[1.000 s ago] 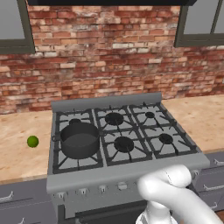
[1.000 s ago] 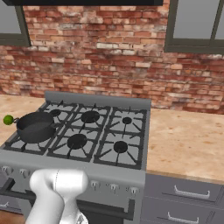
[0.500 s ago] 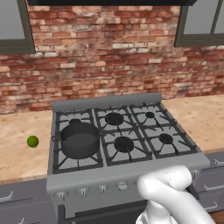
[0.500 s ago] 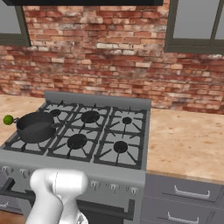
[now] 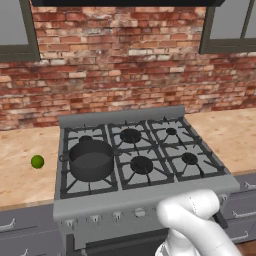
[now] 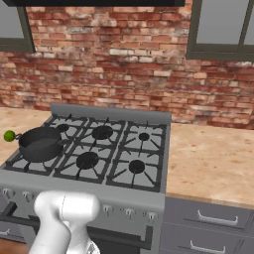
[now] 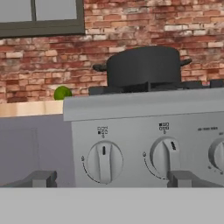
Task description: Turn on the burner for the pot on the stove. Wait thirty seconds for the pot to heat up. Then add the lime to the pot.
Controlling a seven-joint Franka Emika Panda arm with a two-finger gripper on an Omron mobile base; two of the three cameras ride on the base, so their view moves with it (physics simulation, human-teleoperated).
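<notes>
The dark grey pot (image 5: 91, 159) (image 6: 39, 144) sits lidless on the front-left grate of the grey stove (image 5: 150, 195). The burner under it is hidden by the pot. The lime (image 5: 37, 161) (image 6: 9, 135) lies on the counter left of the stove. In the hand view my gripper (image 7: 113, 179) is open, its fingertips (image 7: 41, 178) wide apart with nothing between them, low in front of the stove's knob panel. The pot (image 7: 143, 65) and the lime (image 7: 62, 92) show above the panel's top edge.
Two front knobs face the hand: the left knob (image 7: 104, 162) has its mark upright, the one beside it (image 7: 165, 156) has its mark tilted right. A brick wall (image 5: 125, 65) backs the stove. Tan counter (image 6: 213, 158) runs to the right, with grey drawers (image 6: 213, 218) below.
</notes>
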